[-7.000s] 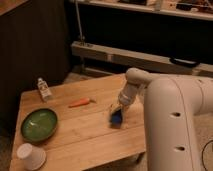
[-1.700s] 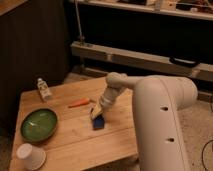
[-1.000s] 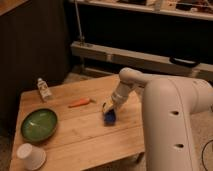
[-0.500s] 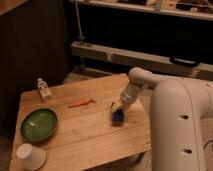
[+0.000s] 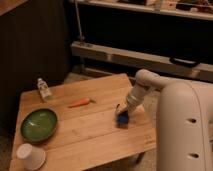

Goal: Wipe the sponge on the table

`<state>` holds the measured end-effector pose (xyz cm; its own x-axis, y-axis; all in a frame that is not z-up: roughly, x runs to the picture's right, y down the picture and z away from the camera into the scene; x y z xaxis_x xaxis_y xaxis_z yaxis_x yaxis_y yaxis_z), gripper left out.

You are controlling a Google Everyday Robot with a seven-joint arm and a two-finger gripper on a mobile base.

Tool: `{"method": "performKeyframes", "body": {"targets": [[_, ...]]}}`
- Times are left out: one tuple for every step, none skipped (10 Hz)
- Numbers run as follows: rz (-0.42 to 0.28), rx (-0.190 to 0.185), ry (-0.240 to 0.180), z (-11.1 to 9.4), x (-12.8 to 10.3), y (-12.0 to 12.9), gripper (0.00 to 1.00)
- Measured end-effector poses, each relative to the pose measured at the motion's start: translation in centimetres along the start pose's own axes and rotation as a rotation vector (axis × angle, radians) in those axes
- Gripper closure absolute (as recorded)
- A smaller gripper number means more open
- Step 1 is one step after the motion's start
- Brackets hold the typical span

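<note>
Sponge [image 5: 122, 119] is down on the right part of the table [image 5: 95, 136], near the right edge, showing dark blue against the pale wooden slats. The gripper [image 5: 123, 112] is sitting right on top of it, coming down at a slant from the upper right and touching it; whether it is clamping the sponge or only pressing on it cannot be told. The white arm [image 5: 144, 83] is bending over the table's far right corner, and the robot's bulky white body [image 5: 186, 131] is filling the right side of the view beside the table. An orange carrot [image 5: 80, 103] is lying near the middle of the tabletop, well apart from the sponge on its left. A green bowl [image 5: 38, 124] is resting toward the left edge, a white cup [image 5: 30, 156] is lying on its side at the near left corner just below the bowl, and a small bottle [image 5: 44, 89] is standing close to the far left corner
</note>
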<state>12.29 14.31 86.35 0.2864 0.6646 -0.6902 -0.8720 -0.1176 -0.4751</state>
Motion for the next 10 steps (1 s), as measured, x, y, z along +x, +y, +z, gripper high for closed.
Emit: {"method": "performKeyframes", "body": {"targets": [[0.007,-0.003,0.009,0.1,0.7,-0.3,1.0],[0.013,-0.003,0.021,0.2,1.5,-0.5,1.0],[0.023,-0.002,0.033,0.4,2.3,-0.6,1.0],[0.028,-0.001,0.042,0.5,3.1,-0.6,1.0],[0.043,0.002,0.048,0.5,4.3,-1.1,1.0],[0.052,0.005,0.053,0.5,5.1,-1.3,1.0],[0.054,0.006,0.059,0.6,5.7,-1.2,1.0],[0.058,0.006,0.065,0.6,6.6,-1.0,1.0],[0.066,0.003,0.069,0.5,7.8,-1.1,1.0],[0.069,-0.002,0.077,0.7,8.9,-0.8,1.0]]}}
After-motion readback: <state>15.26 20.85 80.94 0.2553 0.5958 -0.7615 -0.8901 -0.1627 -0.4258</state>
